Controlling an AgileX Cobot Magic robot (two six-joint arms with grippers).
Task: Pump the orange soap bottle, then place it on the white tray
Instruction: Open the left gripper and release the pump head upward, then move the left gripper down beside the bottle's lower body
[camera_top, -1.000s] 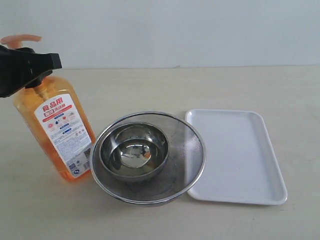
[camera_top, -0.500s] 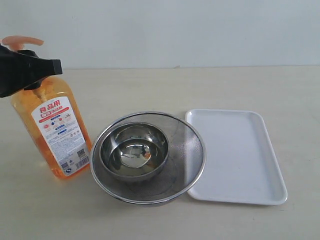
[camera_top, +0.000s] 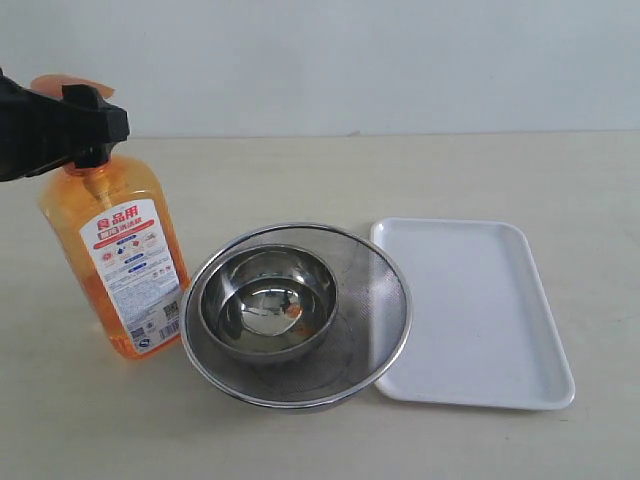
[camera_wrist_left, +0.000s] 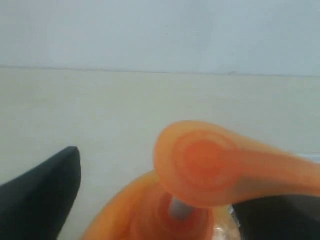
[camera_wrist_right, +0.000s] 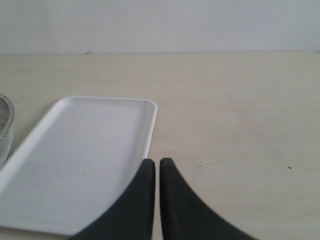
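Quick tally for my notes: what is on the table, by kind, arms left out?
Soap bottle: 1
Steel bowls: 2, a small bowl sitting inside a mesh bowl
White tray: 1
Total: 4

Beige table (camera_top: 520, 170), orange soap bottle (camera_top: 115, 250), mesh strainer (camera_top: 375, 300), white tray (camera_top: 480, 310)
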